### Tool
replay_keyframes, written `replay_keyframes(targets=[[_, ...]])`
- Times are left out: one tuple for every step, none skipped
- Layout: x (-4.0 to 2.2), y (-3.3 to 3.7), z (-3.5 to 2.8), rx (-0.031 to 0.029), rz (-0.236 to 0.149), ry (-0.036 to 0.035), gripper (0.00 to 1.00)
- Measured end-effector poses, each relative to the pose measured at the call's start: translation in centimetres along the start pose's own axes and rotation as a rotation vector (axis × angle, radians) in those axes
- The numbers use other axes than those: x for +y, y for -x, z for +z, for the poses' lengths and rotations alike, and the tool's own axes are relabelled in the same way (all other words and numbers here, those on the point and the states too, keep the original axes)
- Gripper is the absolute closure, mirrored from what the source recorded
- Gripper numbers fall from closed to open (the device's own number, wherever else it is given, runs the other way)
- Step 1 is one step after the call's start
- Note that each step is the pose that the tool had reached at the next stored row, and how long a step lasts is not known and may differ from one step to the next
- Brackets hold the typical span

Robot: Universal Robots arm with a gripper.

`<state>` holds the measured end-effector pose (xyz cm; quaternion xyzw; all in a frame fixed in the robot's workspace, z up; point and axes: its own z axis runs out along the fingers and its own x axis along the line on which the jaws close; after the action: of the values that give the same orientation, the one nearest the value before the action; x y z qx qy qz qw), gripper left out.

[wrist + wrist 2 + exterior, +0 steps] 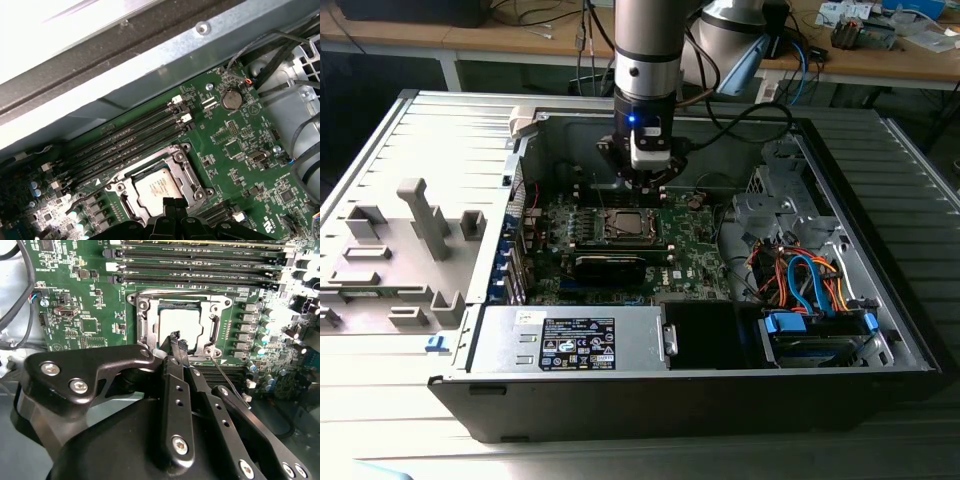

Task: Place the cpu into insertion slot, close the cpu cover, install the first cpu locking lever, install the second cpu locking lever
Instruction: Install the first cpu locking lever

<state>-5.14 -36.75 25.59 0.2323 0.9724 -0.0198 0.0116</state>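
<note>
The cpu point(180, 320) lies flat in the insertion slot point(628, 226) on the green board, its silvery top showing. The cpu cover point(216, 322), a silver frame, lies down around it; in the first wrist view the cover point(184, 169) also frames the cpu point(156, 187). My gripper point(178, 341) hangs just above the socket's edge, fingers shut with nothing between them. In the exterior view the gripper point(645, 185) is over the socket's far side. A thin metal lever point(231, 381) sticks out at an angle from one socket corner.
Long memory slots point(200, 270) run beside the socket. A round coin battery point(231, 99) sits on the board. A black heatsink block point(610, 267), the power supply point(570, 340), bundled cables point(800, 280) and the case walls point(520, 180) hem in the board.
</note>
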Motion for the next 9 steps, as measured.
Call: replay_keyframes(targets=[[0.00, 0.00, 0.00, -0.0002, -0.004, 0.0001, 0.89], [0.00, 0.00, 0.00, -0.0003, -0.009, 0.0003, 0.89], [0.00, 0.00, 0.00, -0.0005, -0.014, 0.0005, 0.89], [0.00, 0.00, 0.00, -0.0006, -0.017, 0.0006, 0.89], [0.00, 0.00, 0.00, -0.0007, -0.021, 0.0007, 0.89], [0.00, 0.00, 0.00, -0.0008, -0.024, 0.0008, 0.89], [0.00, 0.00, 0.00, -0.0009, -0.028, 0.0009, 0.89], [0.00, 0.00, 0.00, -0.0011, -0.033, 0.0011, 0.89], [0.00, 0.00, 0.00, -0.0012, -0.036, 0.0012, 0.89]])
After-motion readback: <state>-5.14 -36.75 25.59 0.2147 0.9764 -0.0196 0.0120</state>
